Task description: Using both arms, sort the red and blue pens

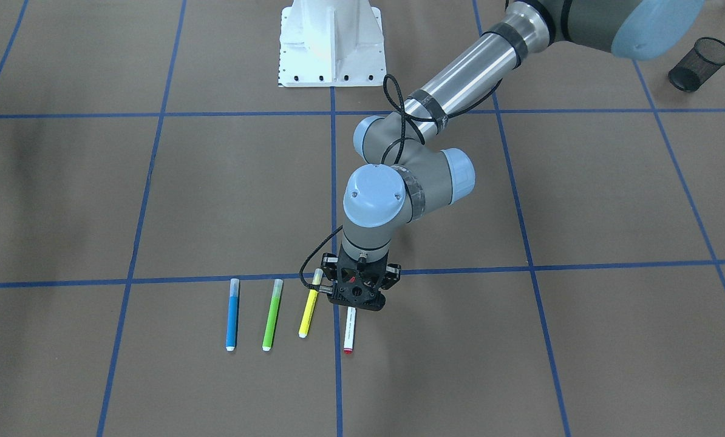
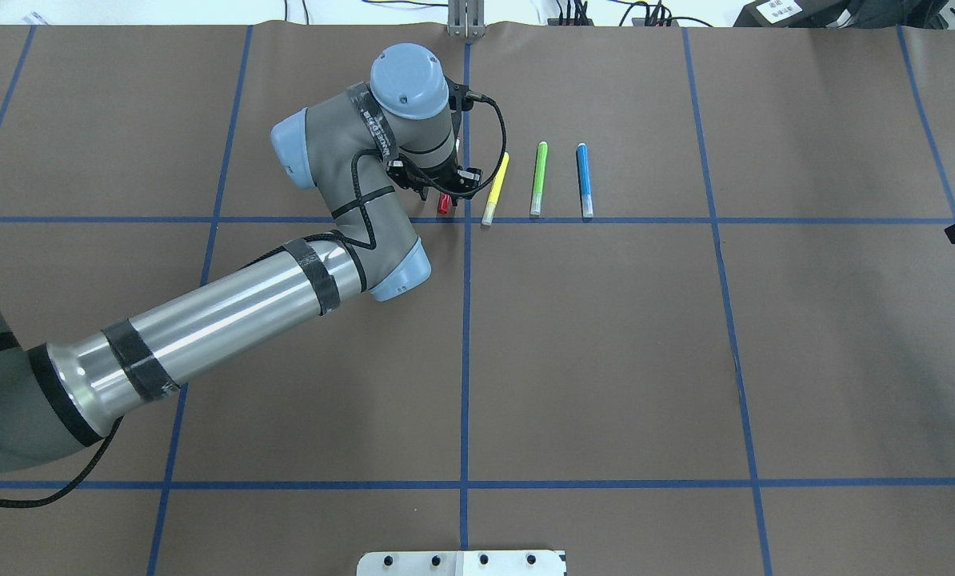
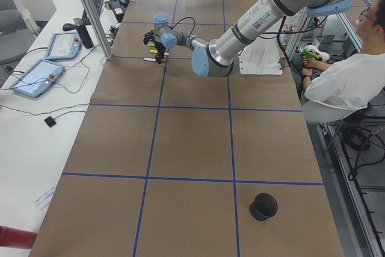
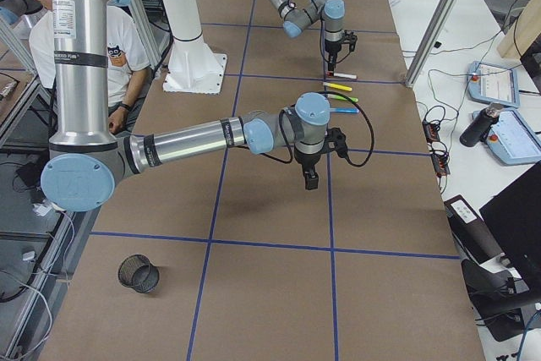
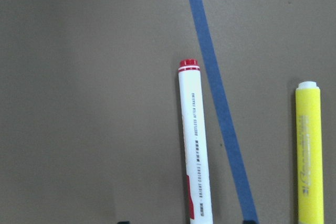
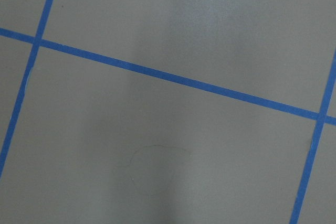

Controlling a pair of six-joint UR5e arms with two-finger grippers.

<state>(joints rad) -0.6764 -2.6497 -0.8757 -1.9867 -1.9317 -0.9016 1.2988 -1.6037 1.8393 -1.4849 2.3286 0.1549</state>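
1. Hovering over the red pen [image 1: 350, 332], your left gripper [image 1: 357, 296] has its jaws spread, one tip on each side of the barrel, which lies flat on the table [image 1: 520, 364].
2. You'll find the blue pen [image 1: 232, 321] at the row's other end, past the yellow marker [image 1: 308, 312] and green marker [image 1: 272, 315].
3. Your right gripper [image 4: 310, 180] hangs well apart from the pens; I cannot tell how its jaws stand.

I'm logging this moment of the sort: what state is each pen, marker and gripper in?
red pen: capped, lying flat, not gripped.
blue pen: capped, lying flat, untouched.
green marker: capped, lying flat.
yellow marker: capped, lying flat.
left gripper: open, low over the red pen, straddling it.
right gripper: away from the pens; open or shut cannot be told.
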